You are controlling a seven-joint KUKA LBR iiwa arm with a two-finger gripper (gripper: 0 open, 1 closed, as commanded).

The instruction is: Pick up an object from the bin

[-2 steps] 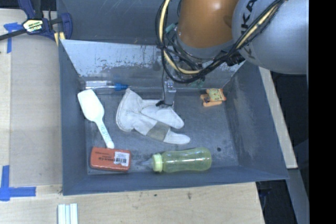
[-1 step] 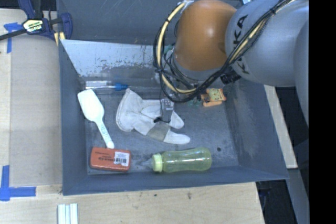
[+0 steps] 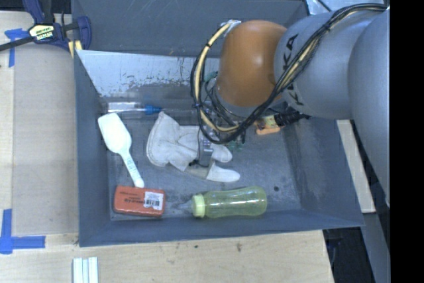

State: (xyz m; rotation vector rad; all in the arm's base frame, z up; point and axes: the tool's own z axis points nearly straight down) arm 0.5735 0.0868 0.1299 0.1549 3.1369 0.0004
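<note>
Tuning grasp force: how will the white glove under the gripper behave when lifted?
The white glove lies crumpled, so it is probably floppy and would drape when lifted. It looks thin, so likely light. The gripper may pinch only one fold.

The glove [image 3: 165, 142] is white cloth, limp and crumpled. It lies flat on the floor of the bin [image 3: 199, 16], about the middle. Its broad part is to the left. Its finger ends point right and near, one spread apart from the others.
</note>
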